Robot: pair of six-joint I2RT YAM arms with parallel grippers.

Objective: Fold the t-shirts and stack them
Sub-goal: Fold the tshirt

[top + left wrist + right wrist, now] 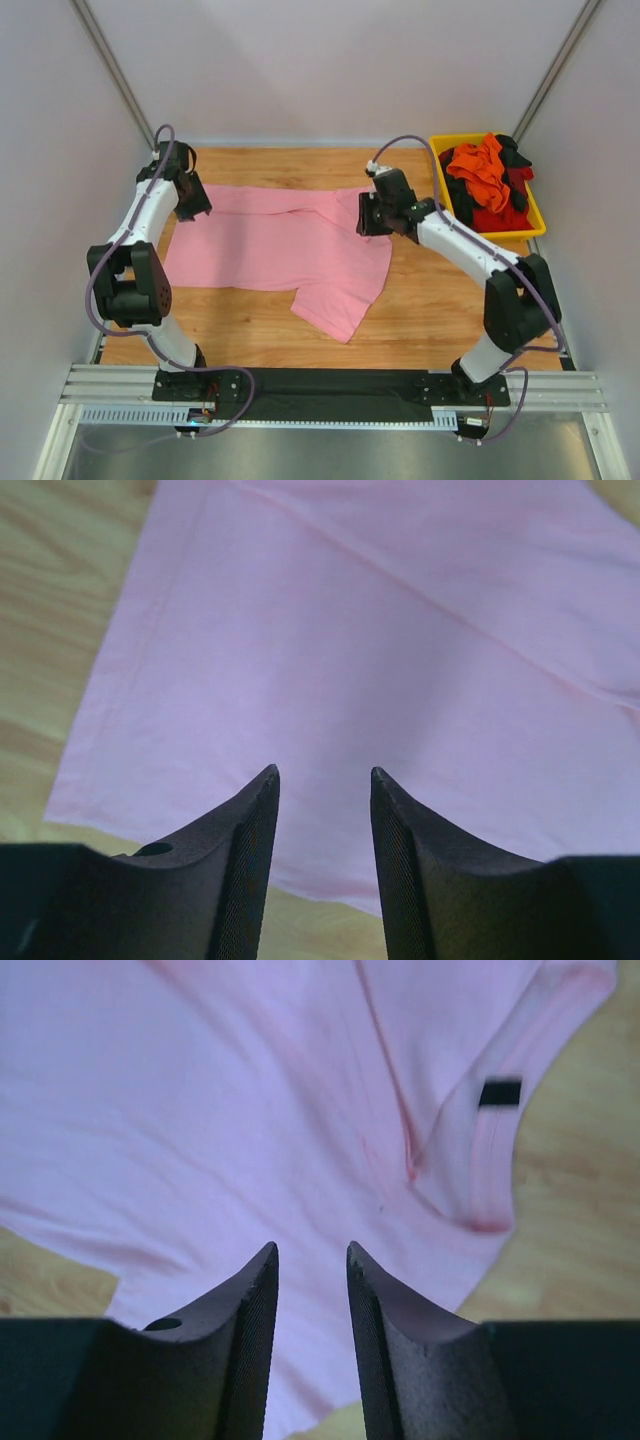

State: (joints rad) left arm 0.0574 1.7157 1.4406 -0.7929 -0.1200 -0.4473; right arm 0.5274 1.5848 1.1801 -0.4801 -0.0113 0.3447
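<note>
Pink t-shirt (pixel 270 245) is found spread flat on the table (pixel 430 320). Left arm (pixel 148 215) is extended over its left end, right arm (pixel 470 250) angled above the collar (pixel 480 1160). Both pairs of jaws are seen released, nothing gripped.

Site type: robotics lab test cell. Evidence as follows.

1. Plain white panel walls (pixel 330 70) enclose the wood-grain counter (pixel 430 320) on 3 sides, w/ bare metal corner posts (pixel 111 65).
2. White-and-black jointed left arm (pixel 150 215) & matching right arm (pixel 470 250) are bolted to a slotted aluminium rail (pixel 105 388) at near edge.
3. Grey-purple cables (pixel 405 138) run exposed along the arms.
4. Yellow plastic bin (pixel 538 212) sits at far right corner of counter.
5. Light pink cloth t-shirt (pixel 260 245) lies spread on counter betw. the arms.
</note>
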